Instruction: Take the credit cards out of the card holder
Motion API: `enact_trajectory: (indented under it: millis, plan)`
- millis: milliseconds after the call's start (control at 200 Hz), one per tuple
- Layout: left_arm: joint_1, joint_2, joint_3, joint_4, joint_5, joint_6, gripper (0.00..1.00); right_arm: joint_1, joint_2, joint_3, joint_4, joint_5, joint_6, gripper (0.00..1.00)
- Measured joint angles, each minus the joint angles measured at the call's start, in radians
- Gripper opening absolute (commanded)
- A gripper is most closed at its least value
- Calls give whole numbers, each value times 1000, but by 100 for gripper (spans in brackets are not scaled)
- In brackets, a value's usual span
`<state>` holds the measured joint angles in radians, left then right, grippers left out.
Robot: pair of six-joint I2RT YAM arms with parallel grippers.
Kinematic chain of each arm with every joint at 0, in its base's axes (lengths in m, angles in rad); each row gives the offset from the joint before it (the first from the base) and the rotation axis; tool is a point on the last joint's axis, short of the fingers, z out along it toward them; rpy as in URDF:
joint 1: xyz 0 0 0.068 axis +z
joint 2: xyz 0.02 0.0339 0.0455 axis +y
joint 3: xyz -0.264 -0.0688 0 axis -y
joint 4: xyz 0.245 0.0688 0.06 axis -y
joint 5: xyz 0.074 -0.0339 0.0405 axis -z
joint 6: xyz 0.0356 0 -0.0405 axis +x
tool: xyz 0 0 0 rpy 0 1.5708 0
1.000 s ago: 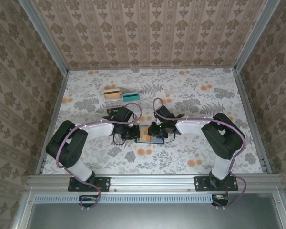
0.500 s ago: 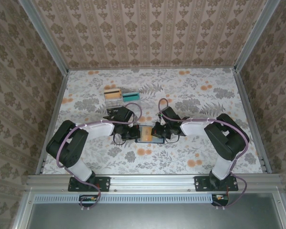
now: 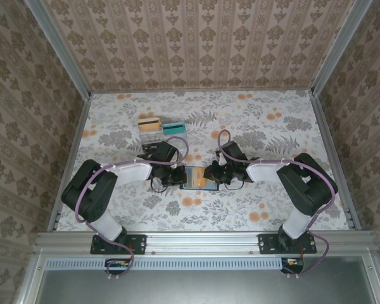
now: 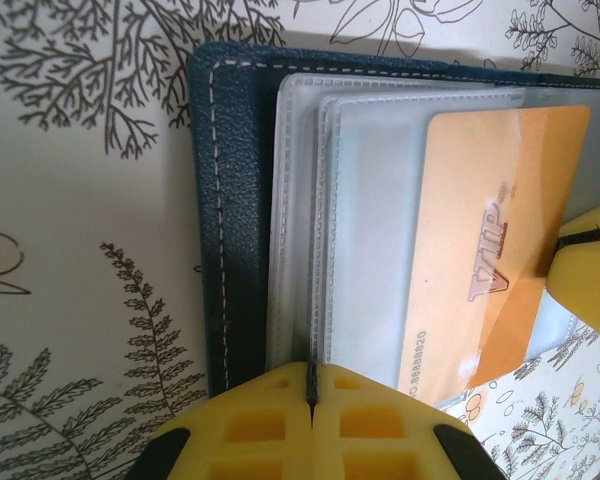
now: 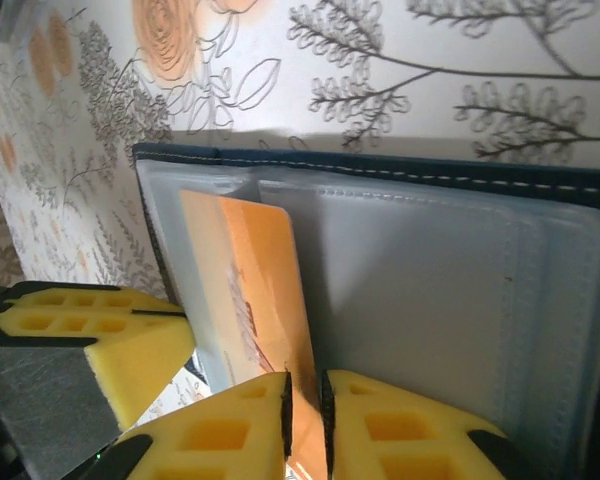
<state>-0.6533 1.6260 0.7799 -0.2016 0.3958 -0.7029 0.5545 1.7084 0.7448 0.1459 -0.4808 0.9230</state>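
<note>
Lighting even and diffuse from above. Top view sharp, shadows soft. Wrist views bright; yellow foam pads (image 4: 250, 425) at lower edge slightly out of focus; narrow shadow along card holder (image 5: 380, 165) edge.

I see the card holder (image 3: 197, 178) lying open on the table (image 3: 272, 126) between my two claws, with the left claw (image 4: 310, 400) on its left edge and the right claw (image 5: 305, 425) on its right. One card (image 4: 485, 240) juts from a pocket, between the right claw's fingertips. Beyond the left claw, well apart, two more cards (image 3: 150, 122) lie side by side.
</note>
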Motion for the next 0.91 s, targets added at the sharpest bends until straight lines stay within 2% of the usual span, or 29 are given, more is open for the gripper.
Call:
enact_trajectory:
  millis: [260,385,550,905]
  plan:
    - [0,5,4,-2,5,0,0,0,55,6,83,-43,12,21]
    - [0,5,5,-4,5,0,0,0,66,8,95,-52,21,11]
    - [0,6,6,-4,6,0,0,0,65,8,95,-53,19,8]
    - [8,6,6,-4,15,0,0,-68,-57,-71,52,-55,-24,5]
